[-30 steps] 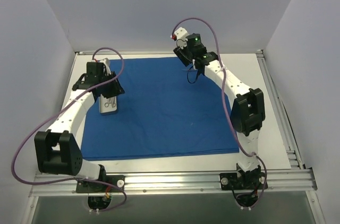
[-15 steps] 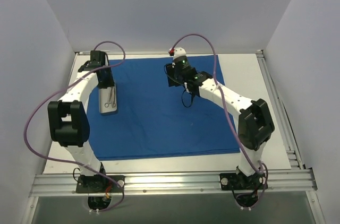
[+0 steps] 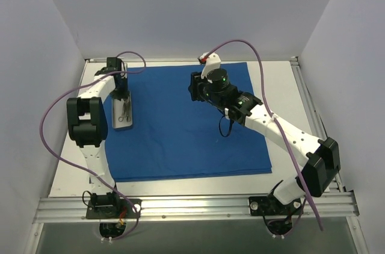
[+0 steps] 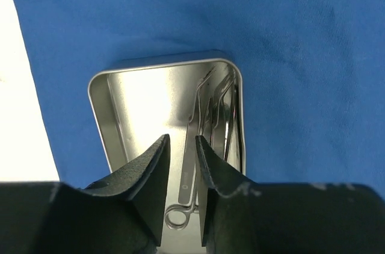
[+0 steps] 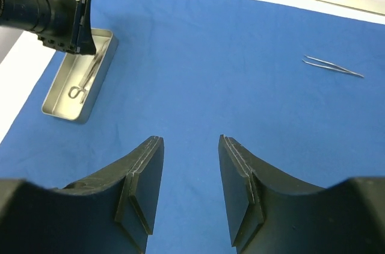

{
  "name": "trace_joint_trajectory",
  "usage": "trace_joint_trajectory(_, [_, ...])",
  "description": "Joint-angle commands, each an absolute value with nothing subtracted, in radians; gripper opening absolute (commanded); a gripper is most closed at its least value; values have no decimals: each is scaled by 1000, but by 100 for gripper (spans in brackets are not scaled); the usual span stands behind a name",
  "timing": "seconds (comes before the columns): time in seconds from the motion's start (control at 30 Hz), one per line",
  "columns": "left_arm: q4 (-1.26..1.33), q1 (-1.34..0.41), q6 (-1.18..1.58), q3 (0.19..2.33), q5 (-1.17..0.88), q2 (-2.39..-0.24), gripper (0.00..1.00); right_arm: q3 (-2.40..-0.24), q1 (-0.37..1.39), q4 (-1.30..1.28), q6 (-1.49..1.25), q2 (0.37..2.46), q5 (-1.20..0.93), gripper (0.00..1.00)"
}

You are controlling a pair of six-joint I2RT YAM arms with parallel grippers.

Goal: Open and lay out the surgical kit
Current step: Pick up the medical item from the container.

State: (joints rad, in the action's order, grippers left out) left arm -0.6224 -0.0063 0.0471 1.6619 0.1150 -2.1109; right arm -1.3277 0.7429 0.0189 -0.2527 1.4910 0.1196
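Observation:
The royal-blue cloth (image 3: pixel 180 133) lies spread flat on the table. The small metal tray (image 3: pixel 123 117) sits at its left edge with thin instruments (image 4: pixel 216 115) lying in it. My left gripper (image 3: pixel 122 92) hangs over the tray's far end (image 4: pixel 99 103). Its jaws (image 4: pixel 183 139) are a narrow gap apart and hold nothing. My right gripper (image 3: pixel 194 87) hovers over the back middle of the cloth, open and empty (image 5: pixel 190 139). A pair of tweezers (image 5: pixel 334 66) lies alone on the cloth. The right wrist view also shows the tray (image 5: pixel 60 100).
Bare white tabletop (image 3: pixel 283 85) borders the cloth on the right and left. An aluminium rail (image 3: pixel 192 206) runs along the near edge. White walls close in on three sides. Purple cables loop above both arms.
My left arm has folded back toward the far left corner, its gripper still over the tray. My right arm has swung its elbow out to the near right, and its gripper has turned left.

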Motion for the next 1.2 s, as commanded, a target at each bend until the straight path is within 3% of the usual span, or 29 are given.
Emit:
trace_joint_trajectory(0.0, [-614, -5, 14, 1738, 95, -2129, 33, -1295, 742, 40, -227, 1471, 127, 42])
trace_joint_trajectory(0.53, [-650, -6, 20, 1824, 97, -2247, 39, -1266, 742, 83, -210, 1450, 103, 42])
trace_joint_trajectory(0.63, [-670, -5, 26, 1842, 110, -2264, 33, -1269, 741, 78, -212, 1453, 101, 42])
trace_joint_trajectory(0.9, [-698, 37, 54, 1845, 103, -2214, 2, -1275, 742, 84, -216, 1471, 101, 42])
trace_joint_trajectory(1.17, [-733, 46, 118, 1806, 132, -2070, 2, -1285, 752, 84, -221, 1502, 81, 42])
